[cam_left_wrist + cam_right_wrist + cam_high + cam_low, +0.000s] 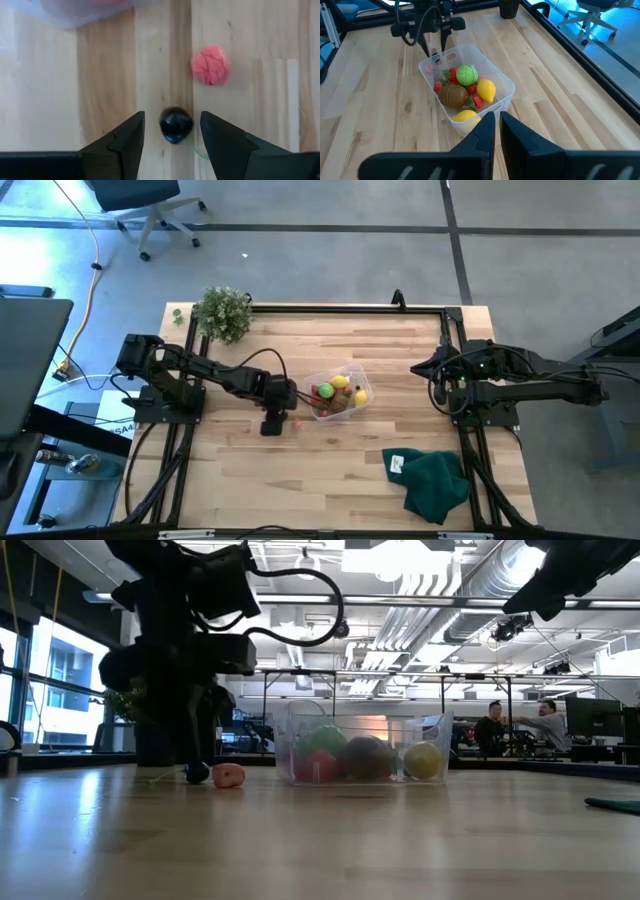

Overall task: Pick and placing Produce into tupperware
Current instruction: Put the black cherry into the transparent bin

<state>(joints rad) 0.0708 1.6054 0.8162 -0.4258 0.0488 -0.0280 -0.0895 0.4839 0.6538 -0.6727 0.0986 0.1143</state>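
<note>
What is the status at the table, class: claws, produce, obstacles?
Left claw open, straddling small dark round piece beside clear plastic tub. Right claw shut, waiting at table's right. Pink bumpy piece loose nearby. Nothing blocking.

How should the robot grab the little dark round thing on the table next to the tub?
Grip the small dark ball across its round middle, coming straight down from above. The left pincer is already open with a finger on each side of it. Avoid the thin green stem trailing from it, and the pink raspberry-like piece lying apart, so nothing else gets pinched.
</note>
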